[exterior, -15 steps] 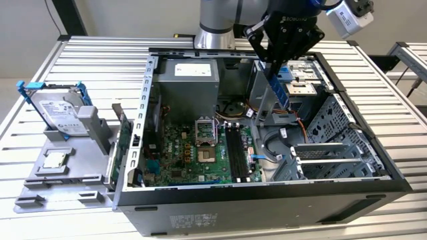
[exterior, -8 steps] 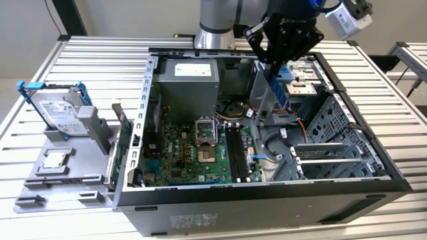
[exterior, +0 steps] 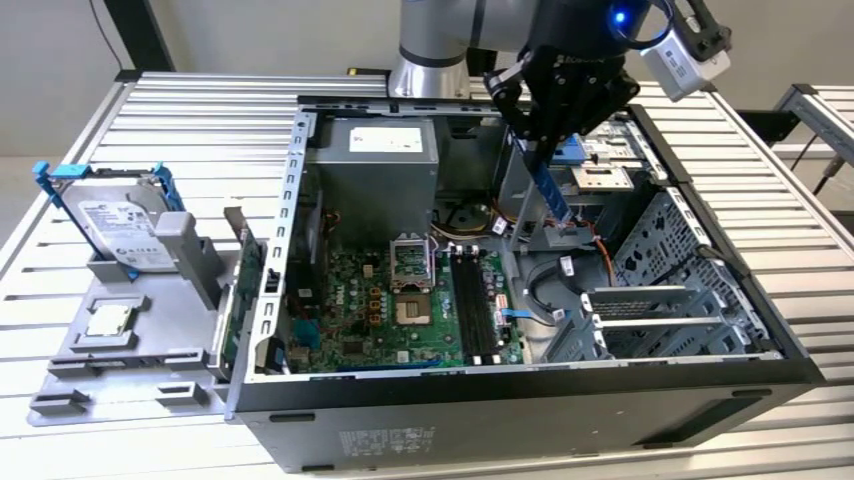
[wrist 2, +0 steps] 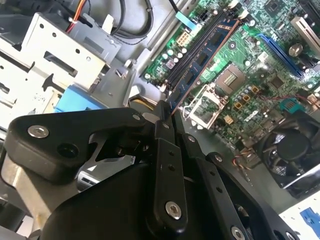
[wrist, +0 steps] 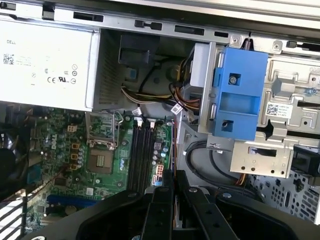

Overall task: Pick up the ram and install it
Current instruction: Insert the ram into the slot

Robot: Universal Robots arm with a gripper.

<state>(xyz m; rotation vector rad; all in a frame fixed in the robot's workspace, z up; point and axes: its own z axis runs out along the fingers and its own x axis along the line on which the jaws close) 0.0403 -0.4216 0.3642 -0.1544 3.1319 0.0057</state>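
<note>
Open computer case (exterior: 534, 420) sits on slatted metal tabletop (exterior: 80, 160); room beyond cut off. Black hand (exterior: 538, 135) hangs beside the motherboard (exterior: 350, 345), clamped on the ram (exterior: 551, 195), held slanted above the case interior. Ram's upper end hidden inside the grip.

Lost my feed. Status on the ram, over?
Claw shut on ram. Ram slanted above open case, not in slots. Cables beside slots.
</note>
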